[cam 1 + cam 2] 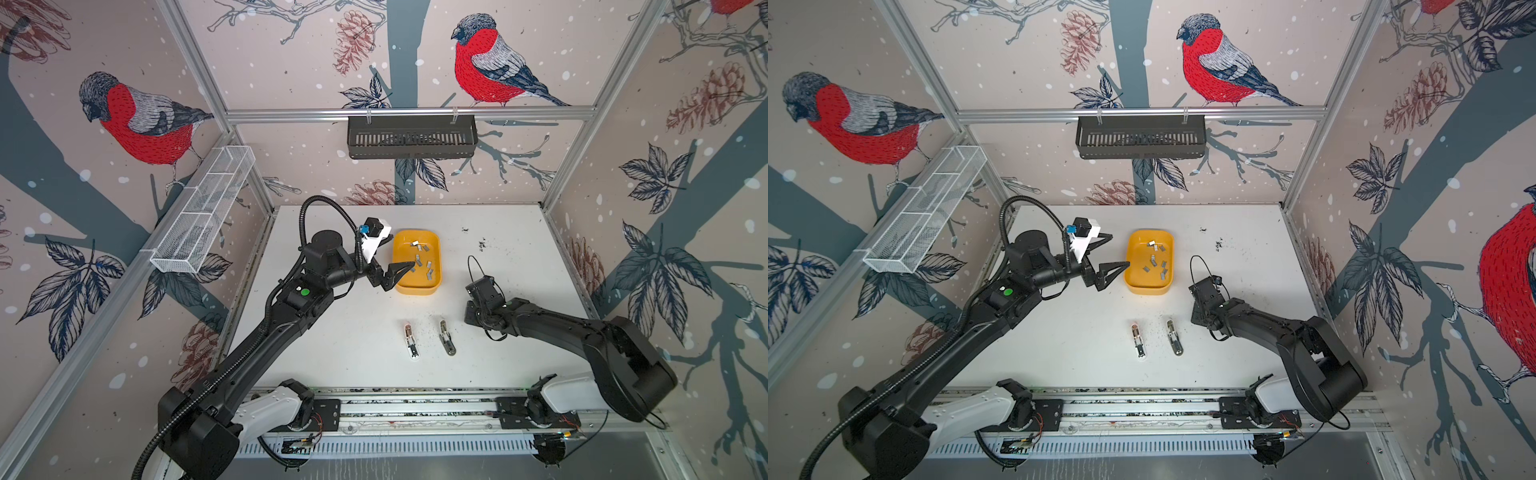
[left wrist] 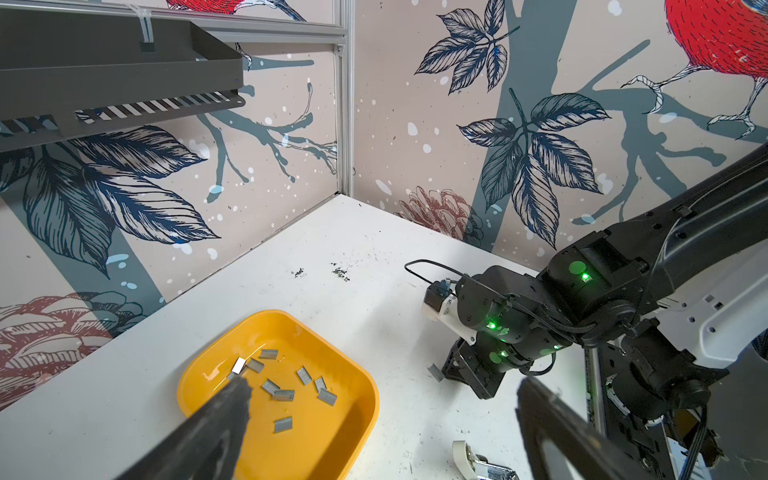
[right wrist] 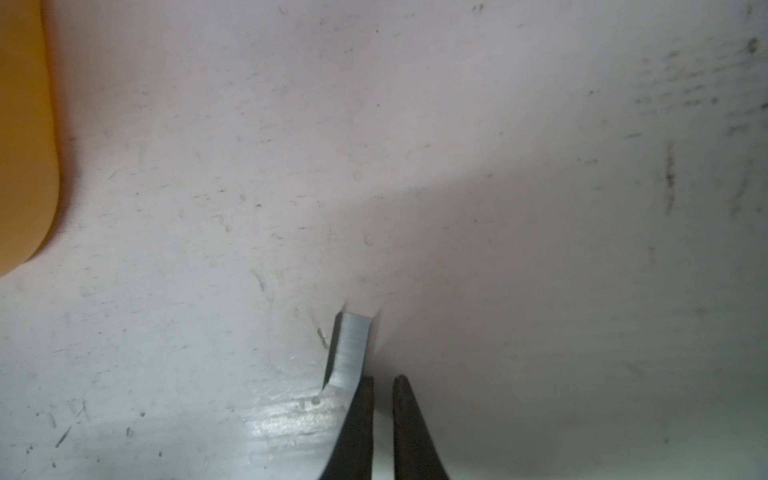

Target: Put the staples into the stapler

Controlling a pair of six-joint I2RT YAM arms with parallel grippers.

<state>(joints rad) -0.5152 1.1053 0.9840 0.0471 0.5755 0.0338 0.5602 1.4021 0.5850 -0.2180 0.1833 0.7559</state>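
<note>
Several grey staples [image 1: 424, 259] [image 2: 284, 395] lie loose in a yellow tray [image 1: 415, 291] [image 2: 371, 376]. My left gripper [image 1: 401, 275] [image 2: 388, 399] is wide open, one finger over the tray's left rim and the other over bare table. One staple strip [image 3: 351, 353] [image 2: 435, 372] lies on the table beside my right gripper [image 3: 384, 380] [image 2: 448, 371]. Its jaws are shut to a thin gap with nothing between them, and the strip touches the outside of one finger. Two mini staplers lie opened near the front, a white stapler [image 1: 411, 340] and a grey stapler [image 1: 446, 336].
A black basket [image 1: 411, 137] hangs on the back wall and a white wire basket [image 1: 203, 208] on the left wall. Dark specks [image 1: 482, 245] dot the white table [image 1: 353, 332]. The arms' rail [image 1: 415, 409] runs along the front edge.
</note>
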